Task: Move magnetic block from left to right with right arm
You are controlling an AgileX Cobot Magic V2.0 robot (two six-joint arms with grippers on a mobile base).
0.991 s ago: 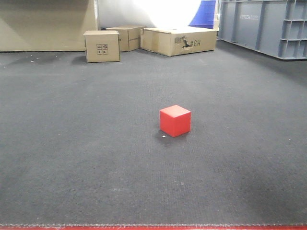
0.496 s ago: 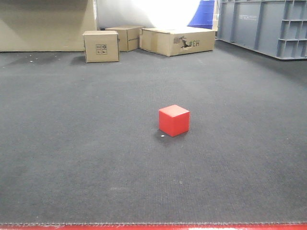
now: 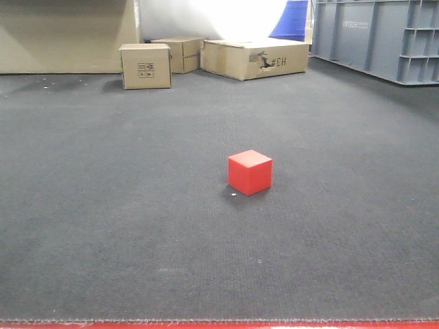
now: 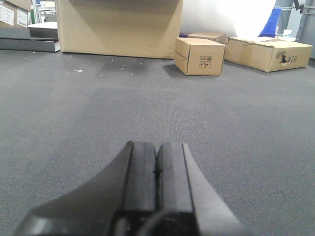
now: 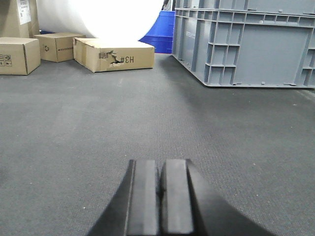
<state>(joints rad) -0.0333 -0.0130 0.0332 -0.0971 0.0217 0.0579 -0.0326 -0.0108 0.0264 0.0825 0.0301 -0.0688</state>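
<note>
Magnetic block (image 3: 250, 172) sits alone on dark carpet (image 3: 123, 226), mid-floor, slightly right of centre in the front view, one corner turned toward the camera. Untouched; neither arm near it. Left gripper (image 4: 157, 169): pads pressed flat together, nothing between them, low over carpet. Right gripper (image 5: 159, 184): same, fingers closed against each other, holding nothing. Cardboard boxes (image 3: 145, 66) far left; grey crate (image 3: 374, 38) far right. Small pale speck by the block's near-left edge, possibly lint.
</note>
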